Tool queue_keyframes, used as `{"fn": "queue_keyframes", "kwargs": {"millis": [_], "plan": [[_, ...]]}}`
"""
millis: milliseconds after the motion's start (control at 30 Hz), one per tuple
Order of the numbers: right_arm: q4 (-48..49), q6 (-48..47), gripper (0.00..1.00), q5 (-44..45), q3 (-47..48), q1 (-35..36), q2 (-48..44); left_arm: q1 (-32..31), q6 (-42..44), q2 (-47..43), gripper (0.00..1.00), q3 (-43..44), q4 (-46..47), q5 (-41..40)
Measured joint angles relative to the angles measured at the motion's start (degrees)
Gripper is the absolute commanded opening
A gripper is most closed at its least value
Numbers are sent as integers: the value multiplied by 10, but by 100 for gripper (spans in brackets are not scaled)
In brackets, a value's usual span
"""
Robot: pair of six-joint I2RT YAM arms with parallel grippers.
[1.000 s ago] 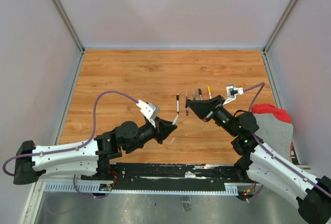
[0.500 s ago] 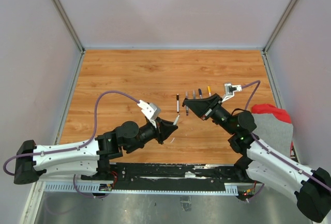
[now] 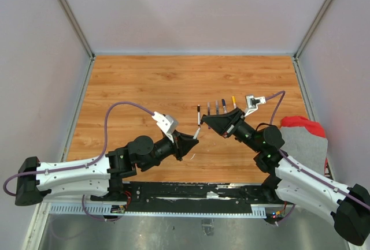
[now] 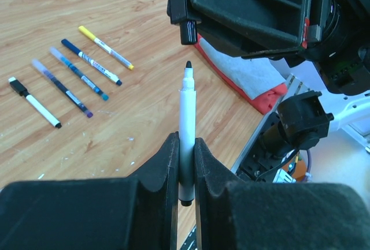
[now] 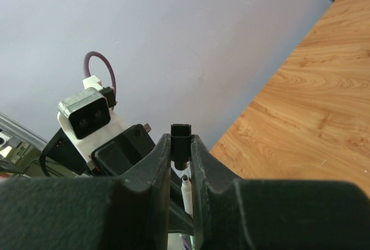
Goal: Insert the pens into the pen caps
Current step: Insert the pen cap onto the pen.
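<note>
My left gripper [image 3: 189, 140] is shut on a white pen [image 3: 197, 132] and holds it above the table with its black tip pointing at the right gripper. In the left wrist view the pen [image 4: 187, 111] stands between the fingers [image 4: 162, 169]. My right gripper [image 3: 206, 122] is shut on a small black cap [image 4: 187, 30], which hangs a short gap above the pen tip and apart from it. In the right wrist view the cap [image 5: 180, 140] sits between the fingertips, with the pen tip [image 5: 185, 187] just beyond it. Several more pens [image 3: 217, 107] lie in a row on the wood.
The row of pens in the left wrist view runs from a white pen with a black cap [image 4: 34, 102] to a yellow-capped one [image 4: 107, 47]. A red and grey cloth [image 3: 302, 131] lies at the right edge. Grey walls enclose the wooden table [image 3: 144, 88].
My right gripper has moved left with the cap, closing on the tip of the pen held by the left gripper. The left gripper has hardly moved.
</note>
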Motion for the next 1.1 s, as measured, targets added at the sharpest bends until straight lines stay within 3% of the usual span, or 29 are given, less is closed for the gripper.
{"fn": "queue_keyframes", "kwargs": {"millis": [1100], "plan": [[-13,-2,1,3,0,15,9,0,0,-6,0,-6,2,-8]]}}
